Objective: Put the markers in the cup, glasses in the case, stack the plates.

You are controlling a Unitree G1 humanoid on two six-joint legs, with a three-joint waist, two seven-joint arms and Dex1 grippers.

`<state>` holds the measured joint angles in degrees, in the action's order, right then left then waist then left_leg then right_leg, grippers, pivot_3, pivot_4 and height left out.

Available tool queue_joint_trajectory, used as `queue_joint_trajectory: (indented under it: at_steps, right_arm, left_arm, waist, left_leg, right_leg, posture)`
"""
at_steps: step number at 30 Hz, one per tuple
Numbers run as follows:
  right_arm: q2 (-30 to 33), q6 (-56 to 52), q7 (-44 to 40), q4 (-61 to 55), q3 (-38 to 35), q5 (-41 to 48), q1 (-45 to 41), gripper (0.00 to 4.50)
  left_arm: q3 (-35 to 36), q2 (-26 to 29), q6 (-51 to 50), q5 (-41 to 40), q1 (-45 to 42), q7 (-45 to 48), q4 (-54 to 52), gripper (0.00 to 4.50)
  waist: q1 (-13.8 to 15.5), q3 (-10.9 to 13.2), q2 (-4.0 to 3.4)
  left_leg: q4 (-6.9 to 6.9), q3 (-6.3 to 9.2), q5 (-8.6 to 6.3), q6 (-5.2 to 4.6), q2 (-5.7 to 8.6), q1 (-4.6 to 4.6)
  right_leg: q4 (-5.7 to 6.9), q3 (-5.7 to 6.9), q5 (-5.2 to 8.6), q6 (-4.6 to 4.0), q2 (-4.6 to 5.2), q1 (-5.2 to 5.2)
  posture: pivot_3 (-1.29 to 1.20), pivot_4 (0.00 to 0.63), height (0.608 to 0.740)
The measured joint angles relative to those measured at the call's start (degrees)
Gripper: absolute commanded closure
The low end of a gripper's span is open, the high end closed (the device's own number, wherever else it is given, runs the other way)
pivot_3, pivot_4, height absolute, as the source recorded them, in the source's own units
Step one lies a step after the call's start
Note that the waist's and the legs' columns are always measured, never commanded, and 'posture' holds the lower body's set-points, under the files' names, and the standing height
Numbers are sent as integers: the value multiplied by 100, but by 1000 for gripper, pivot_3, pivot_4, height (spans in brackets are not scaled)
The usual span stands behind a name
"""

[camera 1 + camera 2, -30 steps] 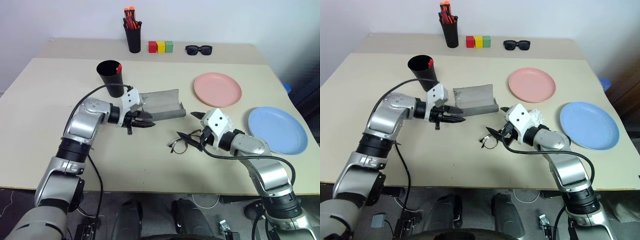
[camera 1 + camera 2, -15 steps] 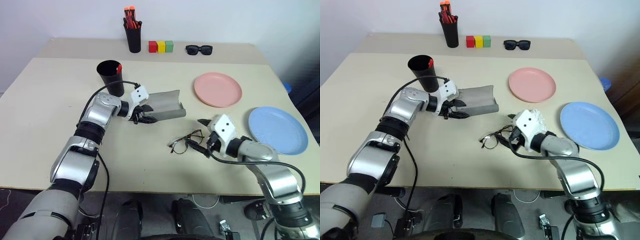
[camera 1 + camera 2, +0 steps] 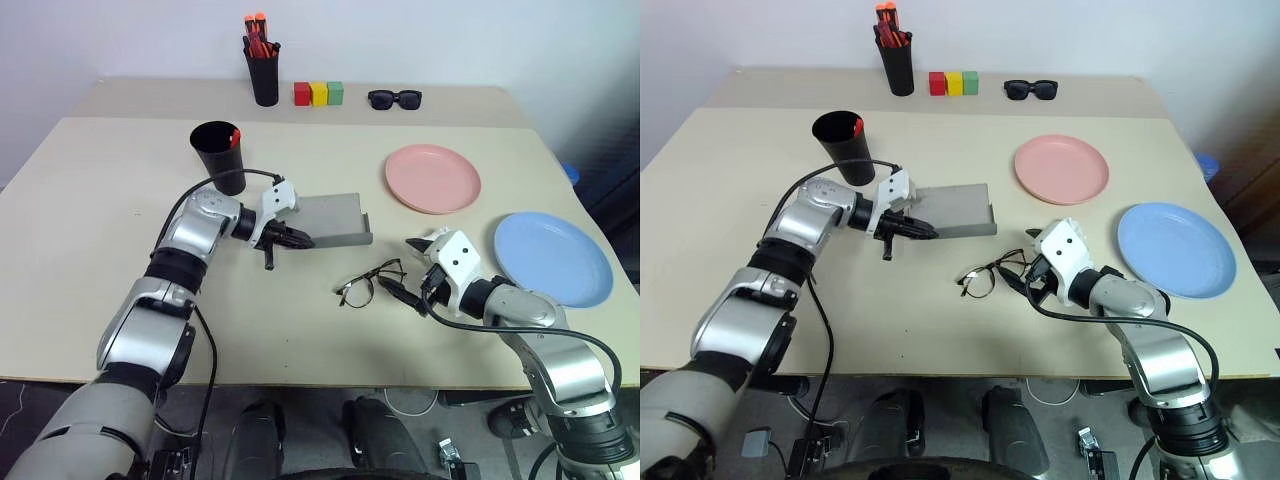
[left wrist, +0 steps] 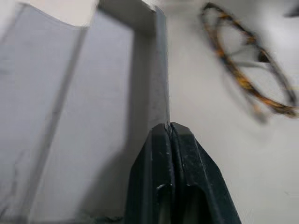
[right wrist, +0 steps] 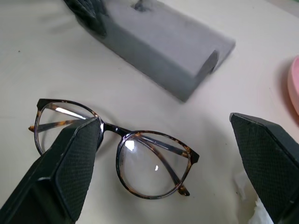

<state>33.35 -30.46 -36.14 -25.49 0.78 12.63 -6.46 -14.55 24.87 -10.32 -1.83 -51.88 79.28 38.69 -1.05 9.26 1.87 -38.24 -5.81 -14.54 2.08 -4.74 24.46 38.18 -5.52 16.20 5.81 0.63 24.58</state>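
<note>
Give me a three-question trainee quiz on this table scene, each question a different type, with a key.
1. True or false: the glasses lie inside the case.
2. Multiple choice: the left gripper is
A. open above the cup
B. shut at the case's near edge
C. shut on a marker
3. Fill in: the right gripper is ____, one of its fingers over the glasses.

Key:
1. False: they lie on the table, in front of the case.
2. B
3. open
</note>
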Motion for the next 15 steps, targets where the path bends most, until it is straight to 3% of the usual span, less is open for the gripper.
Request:
queue_joint_trajectory:
  at_steps: [7, 12, 15]
  right_arm:
    - [232, 111, -162, -5, 91, -90, -212, 0]
    - [554, 389, -304, 6, 286, -422, -433, 0]
    - [717, 606, -377, 66, 411, -682, -531, 0]
  left_arm:
    - [7, 694, -396, -199, 700, 426, -1366, 4440]
    - [9, 764, -738, -220, 892, 134, -1751, 4440]
    - [15, 771, -949, -263, 938, 28, -1876, 3554]
  waist:
    - [31, -1, -1]
    - [35, -1, -1]
    - [28, -1, -1]
  left_leg:
    - [-3, 0, 0, 0, 1, 0]
    - [-5, -1, -1, -2, 1, 0]
    - [-5, -1, -1, -2, 1, 0]
  right_leg:
    - [1, 0, 0, -1, 3, -1]
    - [1, 0, 0, 0, 3, -2]
    - [1, 0, 0, 0, 2, -2]
  posture:
    - [0, 150, 722]
    - [0, 150, 722]
    - [0, 150, 722]
